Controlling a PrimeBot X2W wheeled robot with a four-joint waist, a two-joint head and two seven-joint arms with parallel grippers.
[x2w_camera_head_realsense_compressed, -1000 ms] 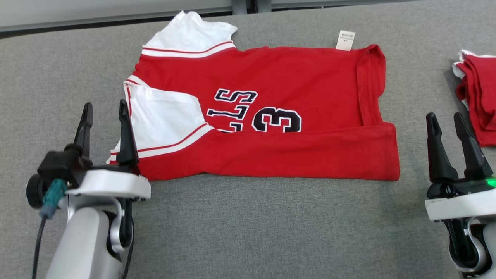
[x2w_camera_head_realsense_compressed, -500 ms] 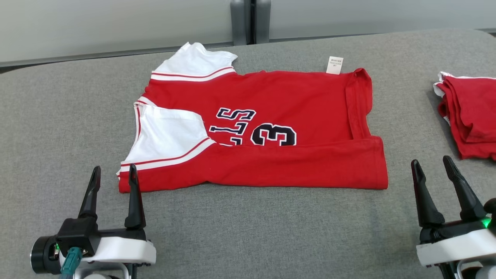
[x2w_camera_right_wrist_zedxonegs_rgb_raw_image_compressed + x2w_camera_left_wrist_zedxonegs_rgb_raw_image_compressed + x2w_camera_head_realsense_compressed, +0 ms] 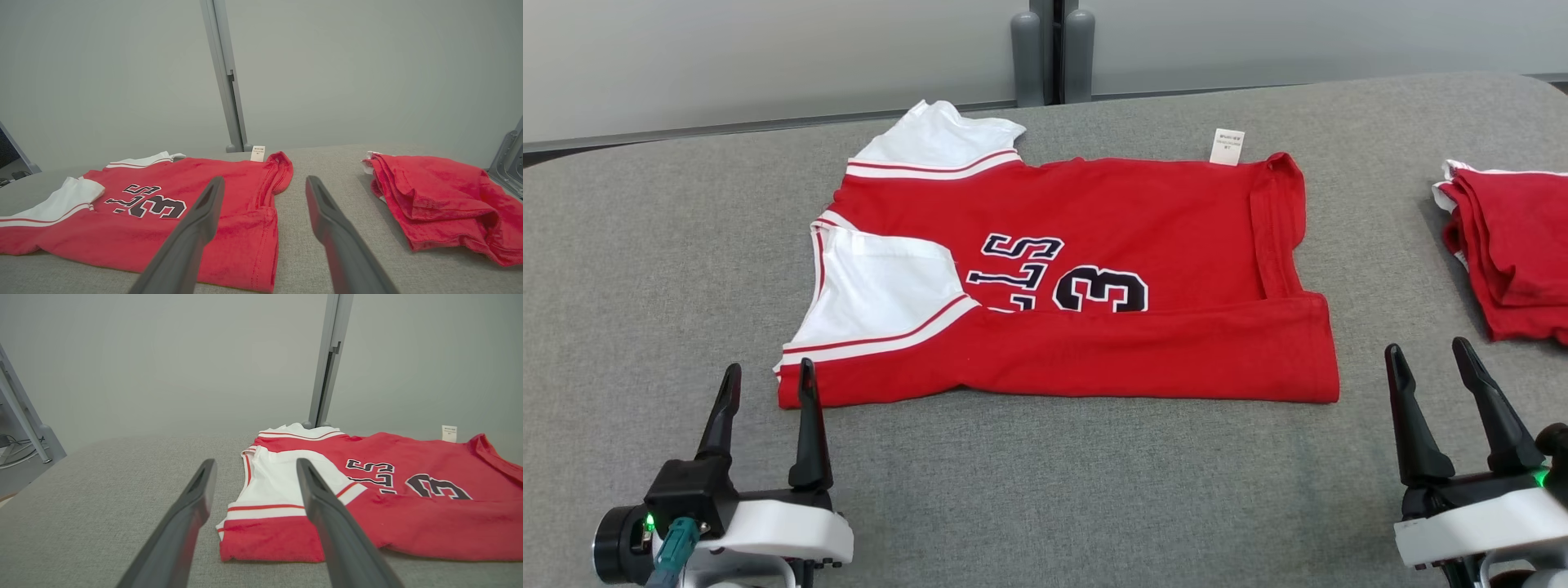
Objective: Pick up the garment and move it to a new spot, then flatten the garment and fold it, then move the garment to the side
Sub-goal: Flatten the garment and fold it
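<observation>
The garment [image 3: 1094,278], a red jersey with white sleeves and dark lettering with a "3", lies across the middle of the head view on the grey counter [image 3: 1045,490]. Its lower long edge is folded up over the body in a red band that covers the bottom of the print. One white sleeve lies folded onto the chest at left of centre, the other sticks out at the upper left. A small white label [image 3: 1227,146] pokes from the top edge toward the upper right.

The left pincer [image 3: 769,367] sits at the lower left of the head view, its fingers spread wide and holding nothing, the tips just short of the jersey's lower left corner. In the left wrist view that corner shows between the parted fingers.

The right pincer [image 3: 1426,346] sits at the lower right, also spread wide and empty, off the jersey's lower right corner. In the right wrist view the jersey's right edge and some bare counter lie between its fingers.

A second red pile [image 3: 1511,253], bunched in folds, rests at the right edge, well apart from the jersey. A grey post [image 3: 1052,49] rises behind the counter at top centre.
</observation>
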